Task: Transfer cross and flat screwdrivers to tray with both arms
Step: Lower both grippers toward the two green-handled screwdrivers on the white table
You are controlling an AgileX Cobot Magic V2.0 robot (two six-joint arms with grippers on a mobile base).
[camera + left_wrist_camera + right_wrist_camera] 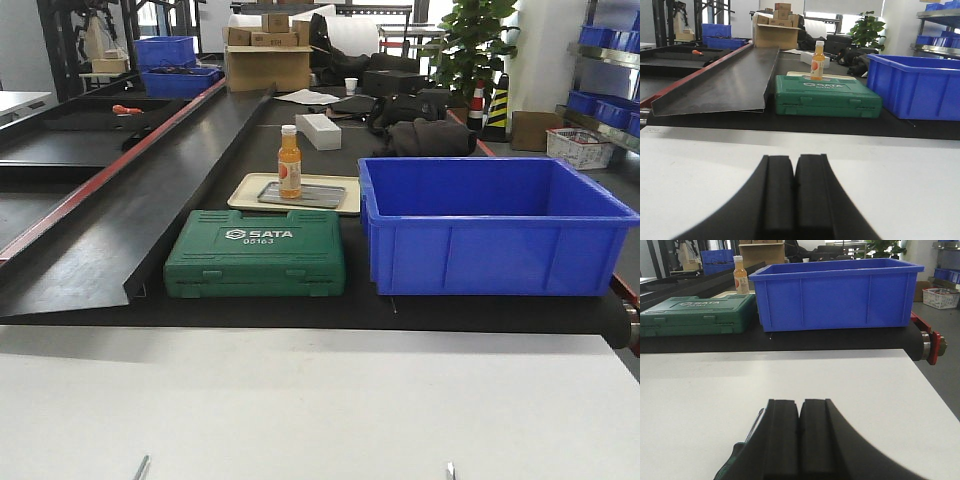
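Two thin metal screwdriver tips show at the bottom edge of the front view, one on the left point(142, 467) and one on the right point(450, 470), on the white table point(320, 400). In the right wrist view a screwdriver point(735, 462) with a dark green handle lies on the table just left of, and partly under, my right gripper point(800, 401), which is shut with nothing between its jaws. My left gripper point(793, 157) is shut and empty over bare white table. The beige tray point(345, 197) lies far ahead, behind the green case.
A green SATA tool case point(255, 253) and a large blue bin point(490, 225) stand on the black surface beyond the table. An orange bottle point(289, 160) stands on a small metal tray point(322, 195) inside the beige tray. A black ramp point(130, 200) slopes at the left.
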